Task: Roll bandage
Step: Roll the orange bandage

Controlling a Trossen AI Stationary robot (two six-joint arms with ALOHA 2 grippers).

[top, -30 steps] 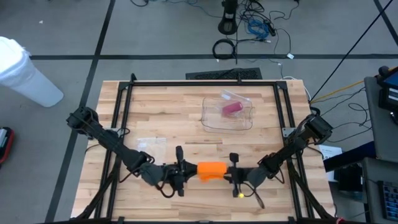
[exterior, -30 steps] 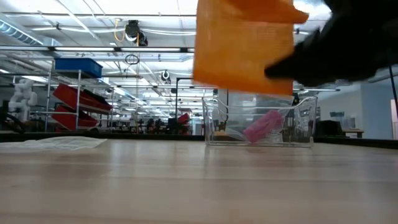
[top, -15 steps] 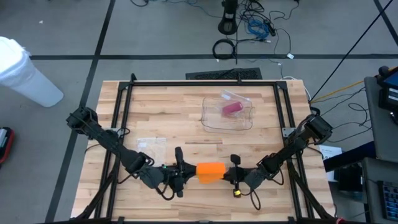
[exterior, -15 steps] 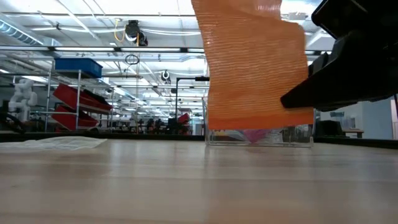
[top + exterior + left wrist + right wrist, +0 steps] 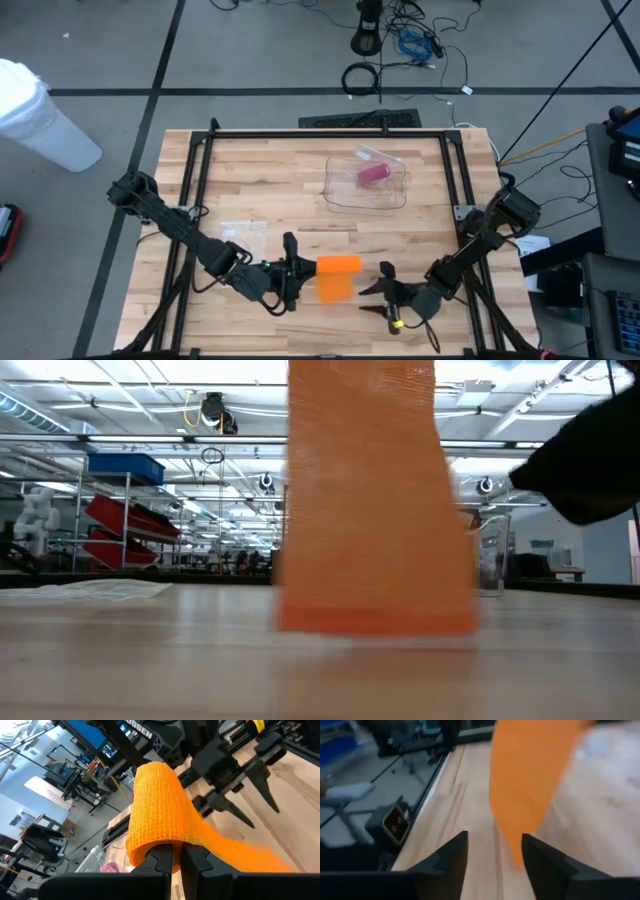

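Observation:
The orange bandage is partly rolled, and a loose tail hangs from the roll down to the tabletop near the table's front edge. My left gripper is shut on the roll from the table's left. My right gripper stands open a little to the right of the bandage and nearer the front edge, touching nothing. In the right wrist view the bandage hangs ahead of its spread fingers. The left wrist view shows the roll just beyond my shut fingers. My left gripper pinches the rolled part of the bandage at its near edge between its two fingers. The fingers come in about level from the table's left. The roll is held above the table. Its loose tail hangs slack below, and its lower end reaches the tabletop.
A clear plastic container with a pink thing inside sits toward the table's far right. A clear plastic wrapper lies left of centre. The black frame rail runs around the table.
My right gripper has opened, let go of the bandage's free end and drawn back toward the table's near right. The freed tail has dropped and now hangs down to the tabletop, while the roll stays in my left gripper.

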